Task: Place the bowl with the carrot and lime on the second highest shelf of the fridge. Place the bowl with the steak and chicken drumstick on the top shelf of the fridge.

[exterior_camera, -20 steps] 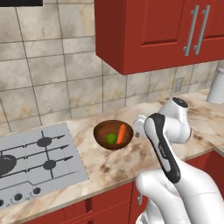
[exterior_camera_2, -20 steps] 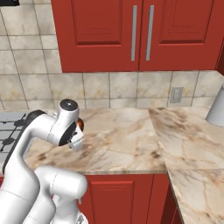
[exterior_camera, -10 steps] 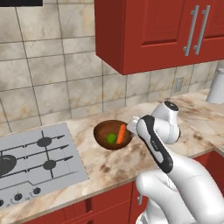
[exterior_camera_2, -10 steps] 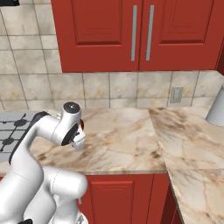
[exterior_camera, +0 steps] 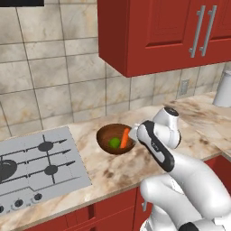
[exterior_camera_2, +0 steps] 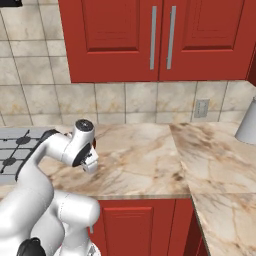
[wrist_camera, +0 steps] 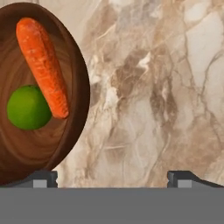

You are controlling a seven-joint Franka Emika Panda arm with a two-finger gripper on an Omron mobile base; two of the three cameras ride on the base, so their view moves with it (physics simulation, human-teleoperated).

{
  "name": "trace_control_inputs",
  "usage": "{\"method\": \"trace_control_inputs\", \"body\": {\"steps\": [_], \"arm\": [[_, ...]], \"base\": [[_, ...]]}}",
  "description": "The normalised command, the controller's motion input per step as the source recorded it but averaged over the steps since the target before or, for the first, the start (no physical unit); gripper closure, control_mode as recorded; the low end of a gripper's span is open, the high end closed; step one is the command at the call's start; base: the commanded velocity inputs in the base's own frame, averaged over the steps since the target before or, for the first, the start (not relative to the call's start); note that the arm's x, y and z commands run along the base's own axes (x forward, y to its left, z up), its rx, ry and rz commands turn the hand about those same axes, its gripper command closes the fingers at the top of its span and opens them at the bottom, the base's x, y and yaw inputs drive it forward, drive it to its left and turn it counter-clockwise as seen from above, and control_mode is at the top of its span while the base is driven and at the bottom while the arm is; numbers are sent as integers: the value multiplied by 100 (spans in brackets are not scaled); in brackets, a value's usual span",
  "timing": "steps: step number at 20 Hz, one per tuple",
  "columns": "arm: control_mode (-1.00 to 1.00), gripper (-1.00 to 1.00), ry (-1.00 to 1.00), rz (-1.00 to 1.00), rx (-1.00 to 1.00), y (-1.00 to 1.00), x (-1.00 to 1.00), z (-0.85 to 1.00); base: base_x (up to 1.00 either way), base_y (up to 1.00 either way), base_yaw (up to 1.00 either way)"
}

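Since the earlier frames the arm has leaned further toward the bowl, the hand ending closer beside its rim; bowl and contents unmoved.

Item 1, bowl [exterior_camera: 115,139]: round, dark-brown, glossy wood. Stands on the marble tabletop [exterior_camera: 108,171] at the centre of the left base view, between the hob and the arm. In the hand view it takes up the left side of the frame, its rim curving past the upper left.

Item 2, carrot [exterior_camera: 124,137]: bright orange, tapered. Lies inside the bowl, leaning against the wall on the arm's side. In the hand view it runs from the upper left down toward mid-frame, its tip next to the lime.

Item 3, lime [exterior_camera: 114,142]: bright green, round. Sits in the bottom of the bowl, touching or nearly touching the carrot.

Item 4, pincer [wrist_camera: 112,177]: released, jaws spread wide, grasping nothing. In the hand view its left fingertip [wrist_camera: 41,178] shows at the bowl's lower edge and the right one over bare marble; contact with the rim cannot be told.

Item 5, hob [exterior_camera: 31,164]: grey with dark burners, lower left of the left base view.

Item 6, red wall cabinets [exterior_camera_2: 150,37]: upper part of the right base view, with metal handles.

Item 7, pale rounded vessel [exterior_camera_2: 247,122]: right edge of the right base view, standing on the tabletop.
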Motion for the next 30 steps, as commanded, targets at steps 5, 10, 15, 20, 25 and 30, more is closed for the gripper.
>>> {"method": "trace_control_inputs", "body": {"steps": [5, 10, 15, 20, 25, 30], "arm": [[-100, -100, 0, 0, 0, 2, 2, -11], [-100, -100, 0, -1, 0, 17, 15, 0], [-100, -100, 0, -2, 0, 25, 25, 0], [-100, -100, 0, -1, 0, 13, 18, -1], [-100, -100, 0, 0, 0, 2, 1, -20], [-100, -100, 0, -1, 0, 1, 20, -9]], "base": [[0, 0, 0], [0, 0, 0], [0, 0, 0], [0, 0, 0], [0, 0, 0], [0, 0, 0]]}}
